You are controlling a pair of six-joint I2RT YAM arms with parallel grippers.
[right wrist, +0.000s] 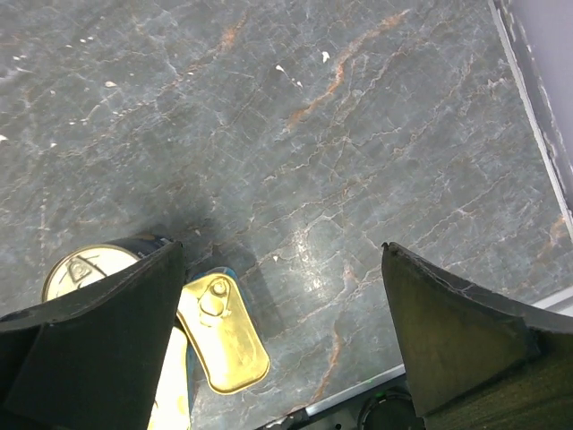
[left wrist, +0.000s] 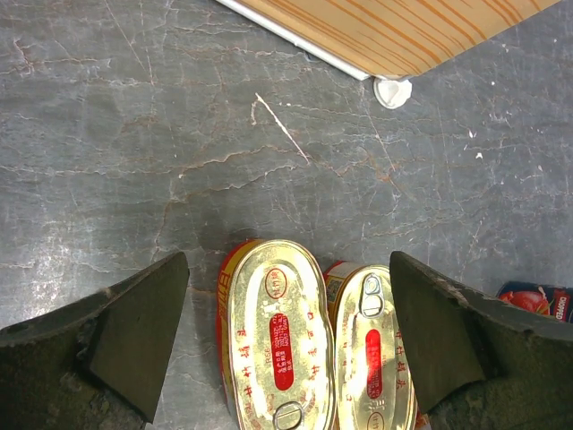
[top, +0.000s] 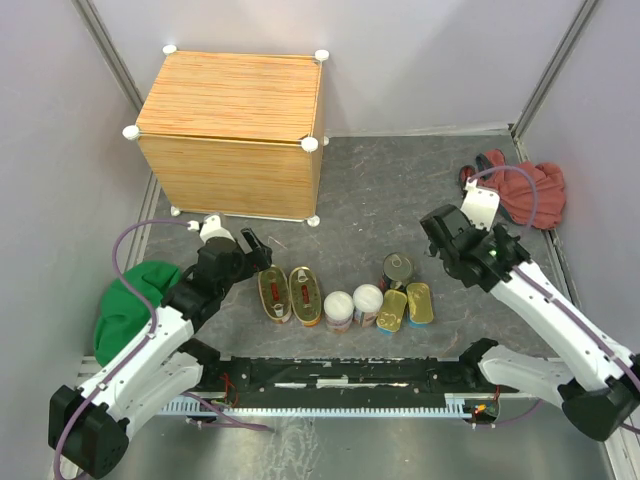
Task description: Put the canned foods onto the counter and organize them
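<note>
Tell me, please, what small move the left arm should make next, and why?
Probably lower the open left claw around the oval tin that is nearly centred between its fingers. Nothing stands on the counter yet, and a second oval tin lies right beside the first, so go gently.

Worktop (top: 380, 190): dark grey, marble-veined, faint rust-coloured streaks, scattered white flecks. Plain pale grey-lilac walls (top: 430, 50) on three sides; metal posts (top: 103, 45) at both far corners. Lighting even, shadows soft. Green cloth (top: 125, 300) at left edge, red cloth (top: 535, 190) far right.
</note>
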